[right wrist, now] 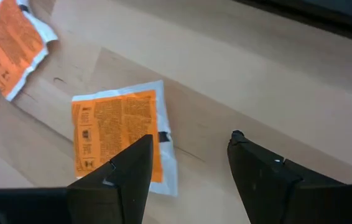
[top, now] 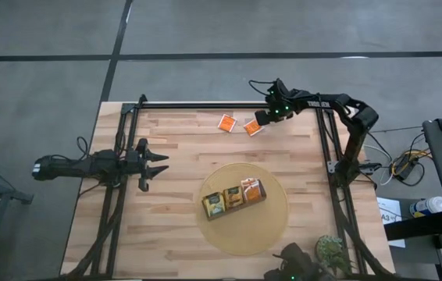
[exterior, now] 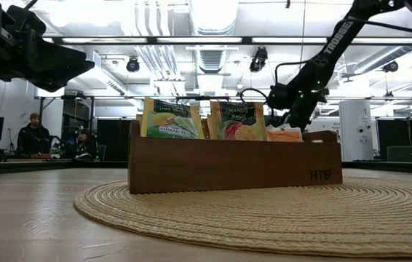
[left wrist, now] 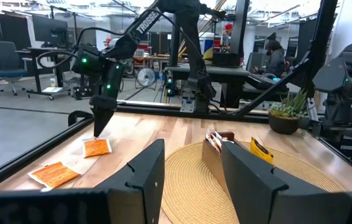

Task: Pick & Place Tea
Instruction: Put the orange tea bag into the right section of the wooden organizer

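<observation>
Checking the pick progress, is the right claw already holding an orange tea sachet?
No, the right claw hangs open just above the orange sachet, which lies flat on the table.

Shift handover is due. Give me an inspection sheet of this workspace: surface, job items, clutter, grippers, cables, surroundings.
Surface: wooden table with a round woven mat.
Job's things: two orange sachets lying loose on the table; wooden tray on the mat holds sachets in three compartments.
Clutter: potted plant at the table's corner.
Grippers: right gripper open, low over one loose sachet; left gripper open, empty, waiting at the left side.
Cables: bundle beside the right arm's base.
Surroundings: people seated in the room behind; office chair.
</observation>
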{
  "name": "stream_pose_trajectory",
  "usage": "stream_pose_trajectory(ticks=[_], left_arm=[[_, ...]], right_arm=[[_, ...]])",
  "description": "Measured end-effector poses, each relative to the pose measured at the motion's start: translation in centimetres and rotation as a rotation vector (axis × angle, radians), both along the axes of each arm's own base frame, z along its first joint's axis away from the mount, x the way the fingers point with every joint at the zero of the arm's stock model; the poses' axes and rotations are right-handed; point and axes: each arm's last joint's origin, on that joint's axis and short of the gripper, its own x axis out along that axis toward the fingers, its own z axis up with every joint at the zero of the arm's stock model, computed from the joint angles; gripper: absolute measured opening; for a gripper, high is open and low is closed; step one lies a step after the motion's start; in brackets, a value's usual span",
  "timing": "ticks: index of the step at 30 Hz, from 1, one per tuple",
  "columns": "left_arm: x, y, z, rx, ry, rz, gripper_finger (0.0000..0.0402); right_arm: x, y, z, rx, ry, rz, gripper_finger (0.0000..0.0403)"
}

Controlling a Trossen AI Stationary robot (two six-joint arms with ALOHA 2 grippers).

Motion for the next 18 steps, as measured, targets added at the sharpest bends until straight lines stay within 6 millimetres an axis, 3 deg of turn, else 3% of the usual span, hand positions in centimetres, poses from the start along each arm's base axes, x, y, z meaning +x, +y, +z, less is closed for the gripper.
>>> stream_pose_trajectory(ticks=[18], left_arm=[[0.0, 0.0, 0.01, 0.0, -0.001, 0.0, 0.0153]], right_arm=[[1.02, 0.65, -0.15, -0.006, -0.032, 0.09, 0.0203]])
